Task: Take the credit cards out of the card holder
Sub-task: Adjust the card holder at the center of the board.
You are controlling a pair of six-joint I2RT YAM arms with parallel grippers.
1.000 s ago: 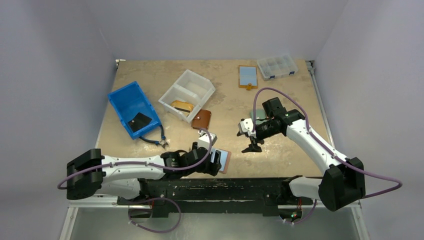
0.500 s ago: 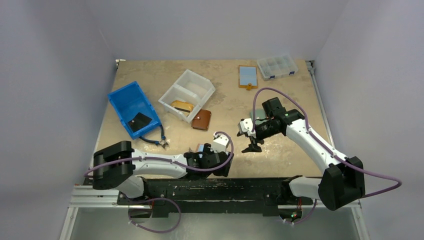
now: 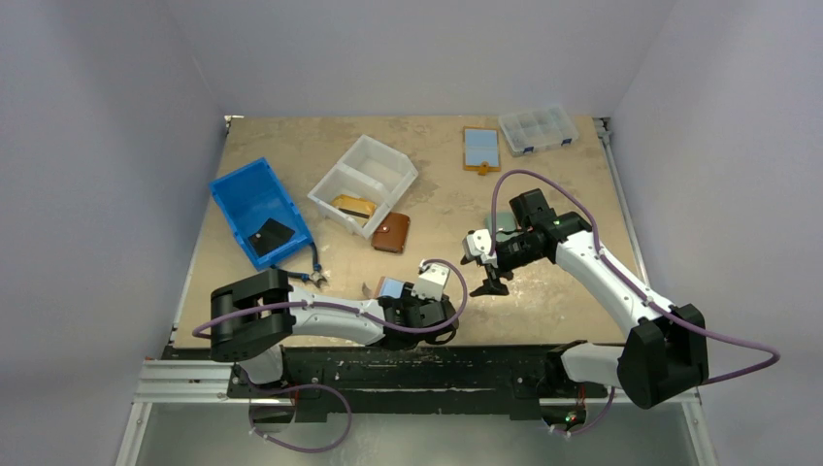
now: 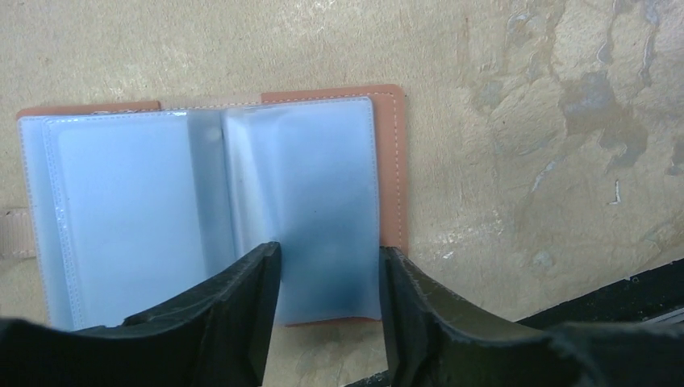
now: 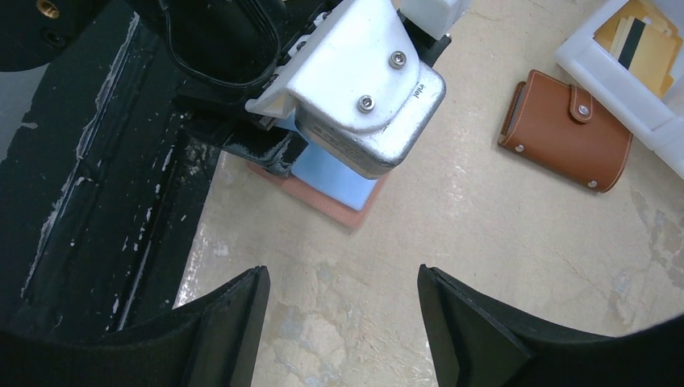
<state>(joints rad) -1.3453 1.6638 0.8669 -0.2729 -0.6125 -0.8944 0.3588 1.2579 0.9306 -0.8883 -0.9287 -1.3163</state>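
Lying open and flat on the table (image 3: 543,291), near its front edge at the lower centre of the overhead view, the card holder (image 4: 393,169) shows light-blue plastic sleeves with no cards visible in them (the brown cover peeks out along the right side). The left pincer (image 4: 328,256) hangs over the right-hand panel's lower edge, released, its jaws apart with the sleeve flat between them. The right pincer (image 5: 340,280) hovers right of centre, likewise released, clasping nothing. A closed brown wallet (image 5: 565,129) lies further back.
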